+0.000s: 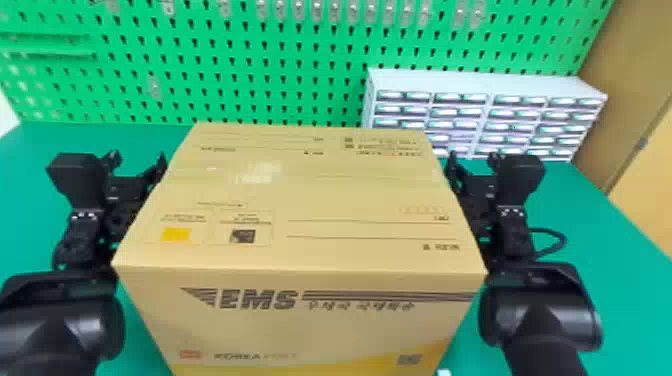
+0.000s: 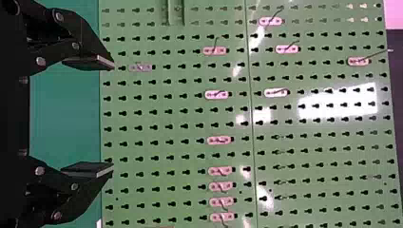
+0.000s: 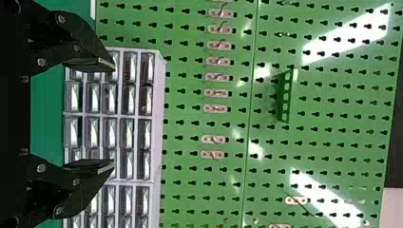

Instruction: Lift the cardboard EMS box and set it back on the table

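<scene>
Cardboard EMS box [image 1: 305,200], a big tan carton with dark print and a yellow band, takes centre stage, flaps closed, top facing up, squarely between the robot's two arms. Its near face drops out of the head view, so whether its base is on the table or just above it, I cannot tell.

Far behind rises the bright green perforated pegboard [image 1: 275,65], and below it spreads the smooth green tabletop [image 1: 615,235], wide enough on both sides to let each arm run alongside the load. Over at far right sits the white cabinet of small clear-fronted drawers [image 1: 485,117], beyond the box's far right corner; worth minding if the carton swings that way.

Now the arms: the glossy black left arm [image 1: 60,320] flanks the left side, the matching right arm [image 1: 542,310] the right, nearly mirror images. That symmetry makes sense: this carton looks far too wide for one gripper, so the likely plan is a squeeze from both sides. Press unevenly and it could tilt or slip; even pressure and level travel look like the call.

And the grippers! The black left gripper [image 2: 113,116] and black right gripper [image 3: 114,115] both point to the far side, their flat fingers spread with nothing between them. Neither pinches the cardboard; their outer sides lie close along the walls, though actual contact I can't confirm.
</scene>
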Available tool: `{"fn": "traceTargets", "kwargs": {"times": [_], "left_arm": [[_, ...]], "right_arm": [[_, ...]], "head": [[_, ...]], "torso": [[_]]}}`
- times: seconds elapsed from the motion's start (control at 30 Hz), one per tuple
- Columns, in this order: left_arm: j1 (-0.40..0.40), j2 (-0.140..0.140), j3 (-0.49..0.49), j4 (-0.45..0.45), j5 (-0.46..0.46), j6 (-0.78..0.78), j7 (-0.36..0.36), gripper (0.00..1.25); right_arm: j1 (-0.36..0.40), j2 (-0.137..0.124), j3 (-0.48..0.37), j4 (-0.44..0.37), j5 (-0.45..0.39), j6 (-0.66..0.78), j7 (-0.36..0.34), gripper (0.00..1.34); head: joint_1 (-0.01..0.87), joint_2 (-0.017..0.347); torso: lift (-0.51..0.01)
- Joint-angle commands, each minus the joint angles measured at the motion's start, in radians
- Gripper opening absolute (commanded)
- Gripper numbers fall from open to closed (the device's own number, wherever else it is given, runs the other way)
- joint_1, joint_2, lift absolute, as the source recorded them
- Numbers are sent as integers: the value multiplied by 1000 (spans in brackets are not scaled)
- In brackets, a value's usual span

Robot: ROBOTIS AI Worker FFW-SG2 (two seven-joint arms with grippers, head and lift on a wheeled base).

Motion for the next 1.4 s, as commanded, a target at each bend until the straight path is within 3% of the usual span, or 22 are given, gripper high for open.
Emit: {"fn": "traceTargets", "kwargs": {"times": [0.0,1.37], "left_arm": [[-1,0,-2,-1,-4,-3,1,758],[-3,0,-18,-6,-1,-7,-1,758]], "right_arm": [[1,0,-1,0,0,4,0,801],[-19,-14,42,14,-36,13,2,801]], "head": [[678,-15],[678,-15]], "torso": [[-93],[-93]]}}
